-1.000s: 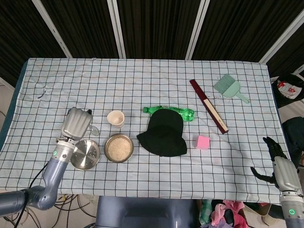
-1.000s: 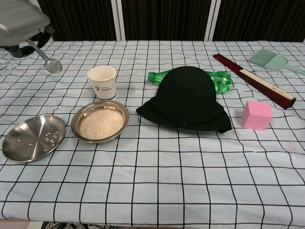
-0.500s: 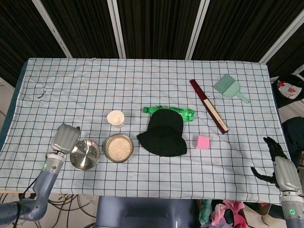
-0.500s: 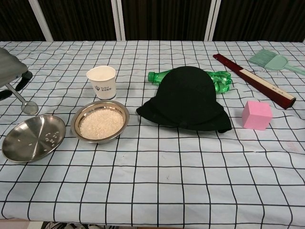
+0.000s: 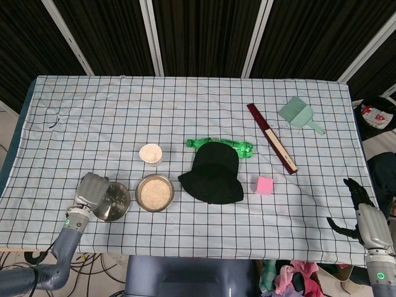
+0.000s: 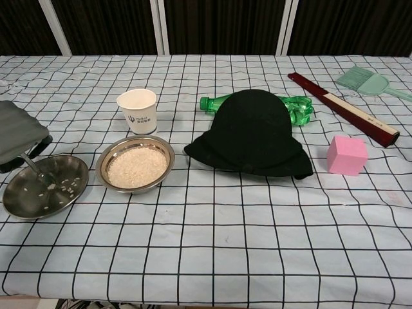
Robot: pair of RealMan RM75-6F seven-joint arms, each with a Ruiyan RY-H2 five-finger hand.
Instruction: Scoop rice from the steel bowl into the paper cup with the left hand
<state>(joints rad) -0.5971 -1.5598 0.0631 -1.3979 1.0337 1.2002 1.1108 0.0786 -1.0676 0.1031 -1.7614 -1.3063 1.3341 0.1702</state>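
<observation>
Spoon [image 6: 33,168] is held by the left hand [image 6: 19,138], its handle slanting down-right, its bowl resting in the steel plate [image 6: 58,199] beside the steel bowl [image 6: 135,166] of rice. Right hand [image 5: 365,219] hangs off-table, fingers loosely spread.

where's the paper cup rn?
Left of centre in both views: the paper cup stands upright just behind the rice bowl, with the green bottle to its right.

paper cup [image 6: 137,111] with small dark logo, wording too small to read
</observation>
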